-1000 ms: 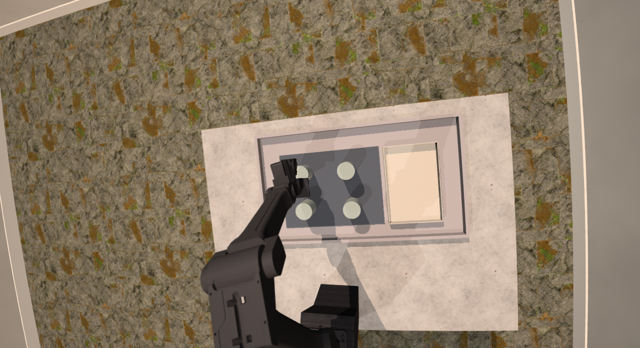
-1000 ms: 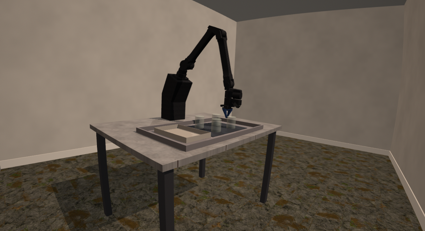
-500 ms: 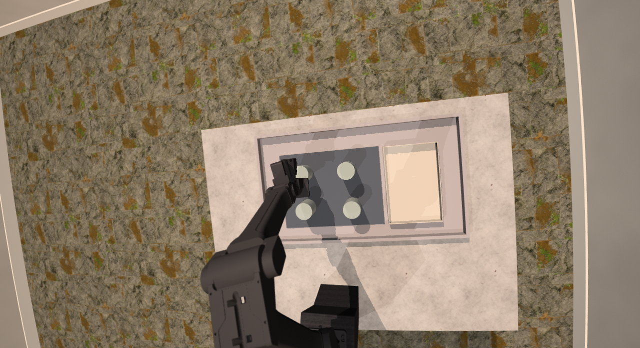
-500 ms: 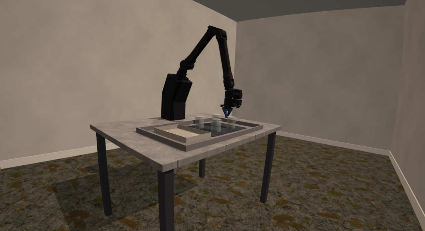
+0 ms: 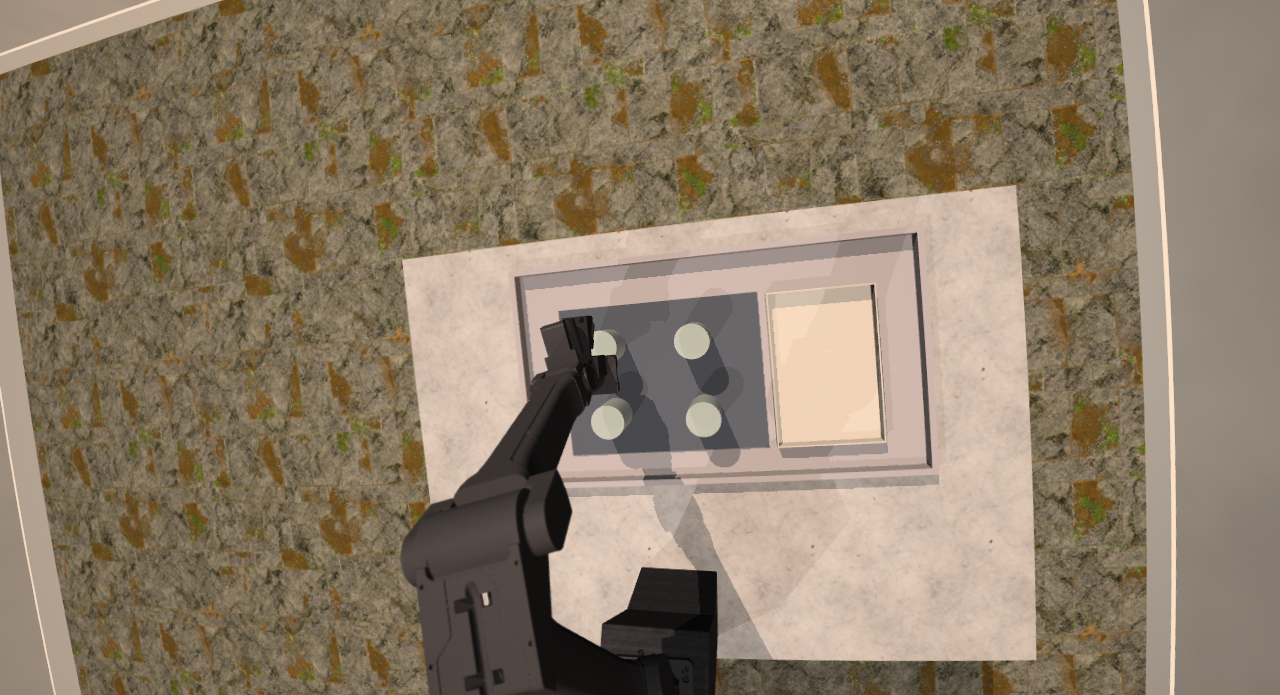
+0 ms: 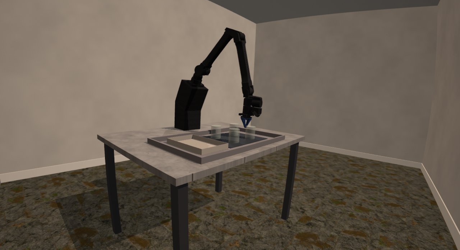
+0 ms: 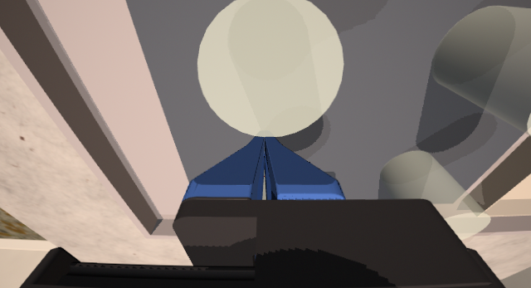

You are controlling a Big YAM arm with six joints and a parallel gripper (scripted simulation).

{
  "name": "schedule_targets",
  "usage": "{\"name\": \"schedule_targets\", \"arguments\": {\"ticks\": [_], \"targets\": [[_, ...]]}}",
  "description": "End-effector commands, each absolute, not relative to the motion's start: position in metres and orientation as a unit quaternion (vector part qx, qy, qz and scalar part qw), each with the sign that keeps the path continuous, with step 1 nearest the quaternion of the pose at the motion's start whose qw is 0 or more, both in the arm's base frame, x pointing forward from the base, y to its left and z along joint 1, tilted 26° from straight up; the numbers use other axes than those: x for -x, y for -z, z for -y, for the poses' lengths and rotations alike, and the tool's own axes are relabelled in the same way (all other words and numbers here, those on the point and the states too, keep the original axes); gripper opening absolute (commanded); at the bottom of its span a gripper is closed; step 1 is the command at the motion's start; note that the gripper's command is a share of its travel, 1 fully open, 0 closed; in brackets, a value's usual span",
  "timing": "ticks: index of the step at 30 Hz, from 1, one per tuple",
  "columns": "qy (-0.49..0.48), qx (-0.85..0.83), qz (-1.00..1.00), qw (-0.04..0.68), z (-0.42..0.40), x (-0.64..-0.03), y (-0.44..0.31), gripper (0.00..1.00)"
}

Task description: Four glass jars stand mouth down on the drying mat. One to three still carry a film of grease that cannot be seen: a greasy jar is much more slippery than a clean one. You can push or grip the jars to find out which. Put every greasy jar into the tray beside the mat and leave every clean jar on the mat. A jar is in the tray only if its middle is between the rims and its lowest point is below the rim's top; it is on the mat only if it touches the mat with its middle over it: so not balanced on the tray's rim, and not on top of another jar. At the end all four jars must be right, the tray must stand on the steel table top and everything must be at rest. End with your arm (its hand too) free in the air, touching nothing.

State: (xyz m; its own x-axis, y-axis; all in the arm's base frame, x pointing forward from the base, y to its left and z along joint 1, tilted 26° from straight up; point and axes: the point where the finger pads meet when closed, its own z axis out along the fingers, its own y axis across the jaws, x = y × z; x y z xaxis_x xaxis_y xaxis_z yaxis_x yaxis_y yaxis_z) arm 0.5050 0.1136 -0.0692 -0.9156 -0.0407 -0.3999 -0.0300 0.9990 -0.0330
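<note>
Four pale glass jars stand on the dark mat (image 5: 653,324) (image 7: 365,97). My blue-fingered gripper (image 6: 245,126) (image 7: 265,137) is shut with nothing between its fingers. Its tips are at about top height beside the upper-left jar (image 5: 610,343) (image 6: 250,132) (image 7: 270,64), on its robot side; whether they touch is unclear. The lower-left jar (image 5: 607,420) (image 6: 233,125) is hidden in the wrist view. The upper-right jar (image 5: 691,341) (image 6: 234,136) (image 7: 470,57) and lower-right jar (image 5: 703,419) (image 6: 215,132) (image 7: 412,176) stand upright. The tray (image 5: 827,369) (image 6: 212,149) is empty.
A low raised frame (image 5: 925,377) (image 6: 173,153) surrounds the mat and tray on the table (image 5: 975,422) (image 6: 138,148). The tray's rims stand right of the mat in the top view. The robot's pedestal (image 5: 678,592) (image 6: 189,110) stands beyond the frame.
</note>
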Motion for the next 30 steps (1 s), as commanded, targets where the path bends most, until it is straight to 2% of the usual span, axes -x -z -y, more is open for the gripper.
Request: {"name": "schedule_targets", "arguments": {"ticks": [1, 30], "targets": [[0.010, 0.016, -0.975, 0.223, -0.1125, -0.5245, 0.0550, 0.00], [0.010, 0.016, -0.975, 0.223, -0.1126, -0.5275, 0.0536, 0.00]]}}
